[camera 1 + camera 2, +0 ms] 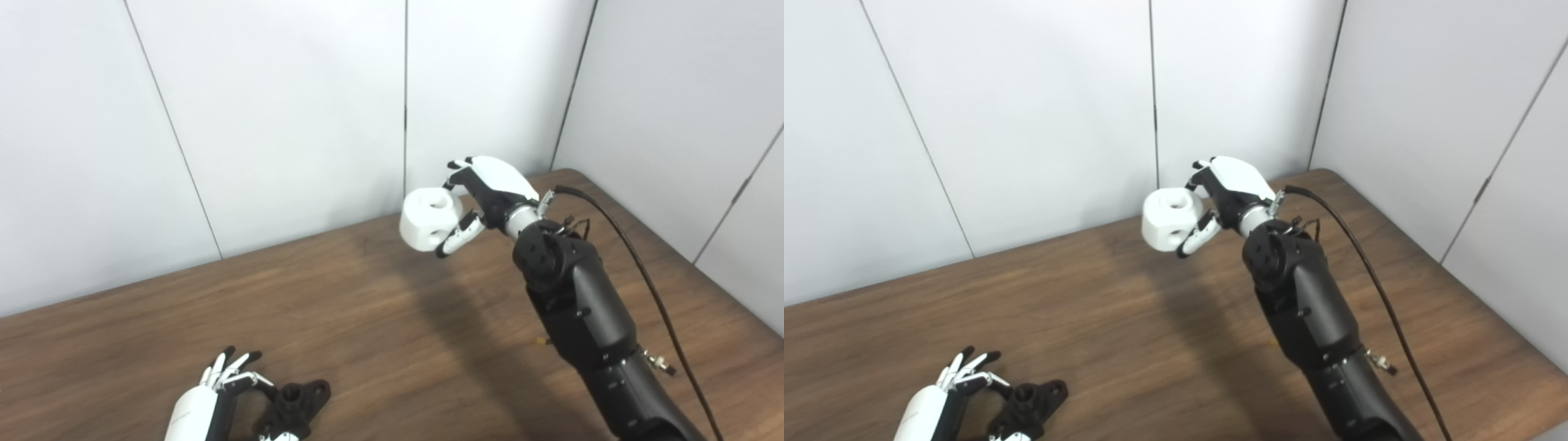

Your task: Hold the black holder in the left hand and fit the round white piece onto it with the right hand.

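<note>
The black holder (295,399) lies on the wooden table (380,318) near its front edge, at the lower left. My left hand (211,398) is right beside it on its left; most of its fingers (234,366) are stretched out and apart, and its thumb tip shows just below the holder. The hand pinches the holder between index finger and thumb and is partly cut off by the picture's bottom edge. My right hand (487,196) is raised above the back of the table, shut on the round white piece (429,218), a short cylinder with a hole on top and holes in its side.
White wall panels (275,122) close off the back and right side of the table. A black cable (643,275) loops along my right forearm (582,312). The table's right edge (723,294) runs close behind that arm.
</note>
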`<state>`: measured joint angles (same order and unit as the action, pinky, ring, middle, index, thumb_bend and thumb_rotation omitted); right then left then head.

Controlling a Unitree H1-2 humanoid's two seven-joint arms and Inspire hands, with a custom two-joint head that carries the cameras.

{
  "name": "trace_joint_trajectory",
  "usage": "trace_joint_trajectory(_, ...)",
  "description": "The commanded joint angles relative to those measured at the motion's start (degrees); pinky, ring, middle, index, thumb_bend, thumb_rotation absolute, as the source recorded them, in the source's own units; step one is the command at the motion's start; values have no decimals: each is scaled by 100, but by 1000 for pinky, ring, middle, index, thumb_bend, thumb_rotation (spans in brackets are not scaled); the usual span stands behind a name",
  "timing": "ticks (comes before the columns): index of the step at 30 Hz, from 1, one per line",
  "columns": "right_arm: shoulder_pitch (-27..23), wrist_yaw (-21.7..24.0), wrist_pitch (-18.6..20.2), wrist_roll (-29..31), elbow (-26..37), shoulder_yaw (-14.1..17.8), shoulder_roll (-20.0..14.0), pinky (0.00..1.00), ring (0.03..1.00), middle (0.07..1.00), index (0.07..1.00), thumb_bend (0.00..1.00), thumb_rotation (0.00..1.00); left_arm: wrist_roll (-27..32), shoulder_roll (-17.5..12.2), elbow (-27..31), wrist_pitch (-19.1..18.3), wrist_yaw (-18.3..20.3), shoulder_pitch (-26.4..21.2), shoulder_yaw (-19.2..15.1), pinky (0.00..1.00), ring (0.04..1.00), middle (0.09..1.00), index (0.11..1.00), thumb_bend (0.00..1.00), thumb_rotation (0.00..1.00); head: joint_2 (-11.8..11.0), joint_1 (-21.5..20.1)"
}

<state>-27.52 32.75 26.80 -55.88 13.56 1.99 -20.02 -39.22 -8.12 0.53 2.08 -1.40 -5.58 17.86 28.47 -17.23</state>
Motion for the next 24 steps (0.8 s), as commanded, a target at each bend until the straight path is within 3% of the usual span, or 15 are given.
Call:
trace_joint_trajectory(1, -197, 61, 11, -75, 468, 90, -25, 970, 1000, 960, 476, 517, 127, -48, 155, -56, -67, -9, 78, 122, 1000, 1000, 886, 480, 520, 42, 32, 74)
trace_joint_trajectory(11, -5, 273, -6, 45, 1287, -263, 138, 993, 1000, 969, 475, 516, 128, -267, 283, 33, -332, 12, 20, 277, 1000, 1000, 893, 480, 520, 43, 162, 396)
trace_joint_trajectory(24, 296, 448, -112, 245, 1702, -857, 265, 1000, 1000, 964, 475, 517, 125, -391, 429, 56, -424, -78, -30, 424, 1000, 1000, 892, 480, 520, 45, 375, 581)
